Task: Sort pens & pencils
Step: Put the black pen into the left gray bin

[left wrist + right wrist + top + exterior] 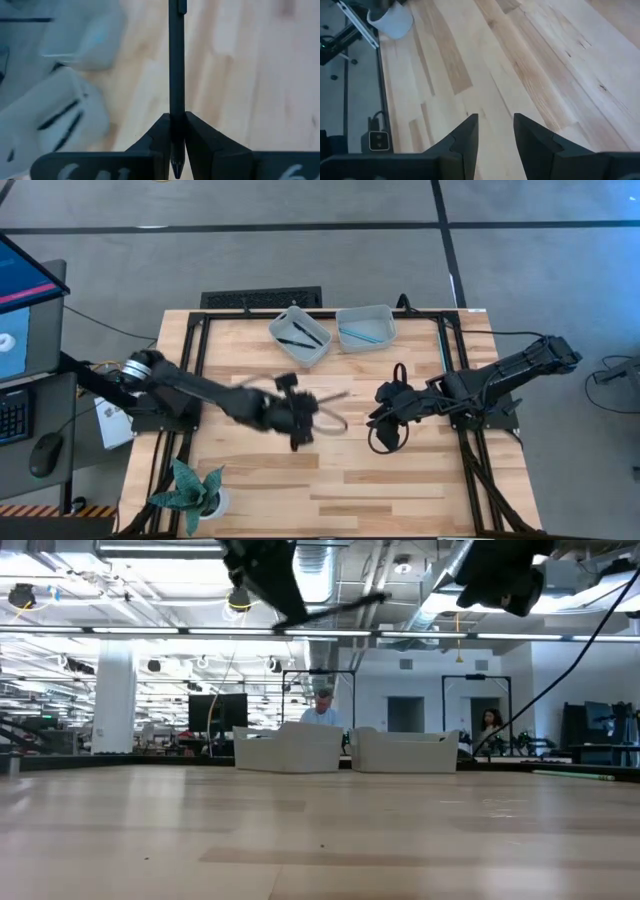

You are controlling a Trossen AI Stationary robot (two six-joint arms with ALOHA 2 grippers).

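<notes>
- Two pale bins stand side by side at the far edge of the wooden table (400,480): the left bin (300,336) and the right bin (365,327).
- Left bin contents: two black sticks (299,338) lying apart on its floor. The left wrist view shows the same two dark sticks (62,122) inside the pale tray.
- Right bin contents: pale teal-blue sticks (362,334) lying along its floor; their number cannot be told.
- Left gripper (303,418): raised above the middle of the table, on the near side of the left bin. Its fingers (152,145) are pressed together on one black stick (176,65).
- Held stick position: clamped near its pointed end, with the tip projecting just behind the fingers and the long shaft running forward past them. In the high view it appears as a thin streak (335,395) pointing toward the right arm.
- In the low view the held stick (345,606) is well above the table surface, tilted, with both bins behind it.
- Right gripper (385,420): hovers over the table's right-centre area, near the left gripper but apart from it. Its fingers (465,137) stand slightly spread with bare wood showing between them; nothing is held.
- A potted plant (190,492) stands at the near left corner of the table.
</notes>
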